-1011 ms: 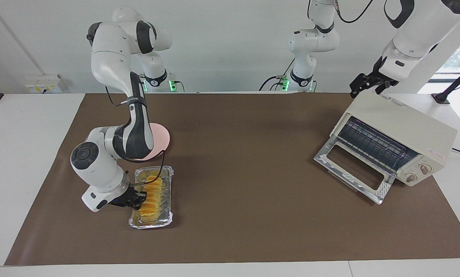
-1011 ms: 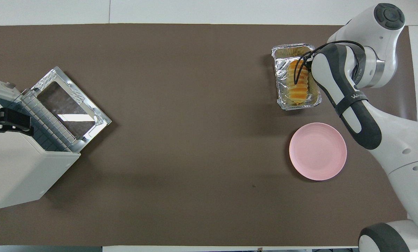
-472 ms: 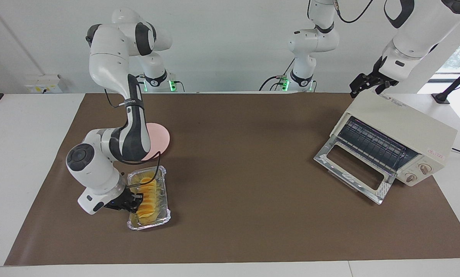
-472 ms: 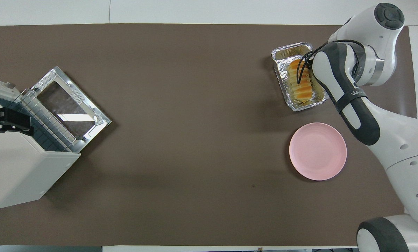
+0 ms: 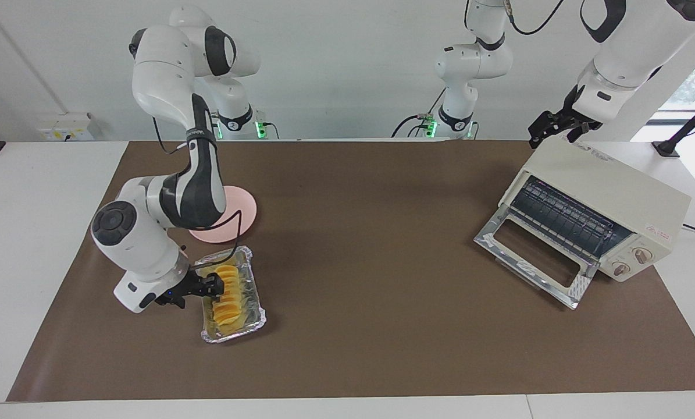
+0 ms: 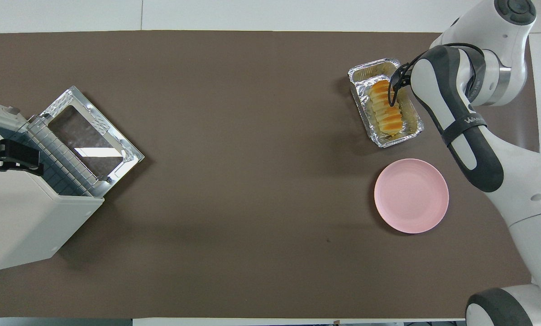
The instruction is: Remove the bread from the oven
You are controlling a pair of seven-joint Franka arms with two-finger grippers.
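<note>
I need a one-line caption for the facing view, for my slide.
Bread lies in a foil tray near a pink plate, the right pincer at the tray; the oven stands open.

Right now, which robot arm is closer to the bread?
Right. Its pincer is at the bread in the foil tray; the left pincer waits over the oven.

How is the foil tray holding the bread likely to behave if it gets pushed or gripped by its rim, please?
The foil tray looks like thin crinkled foil, so its rim would probably dent or fold rather than hold stiff. With just the small bread in it, it is likely light and may slide or swivel on the brown mat when nudged. Low and flat-bottomed, it seems unlikely to tip.
</note>
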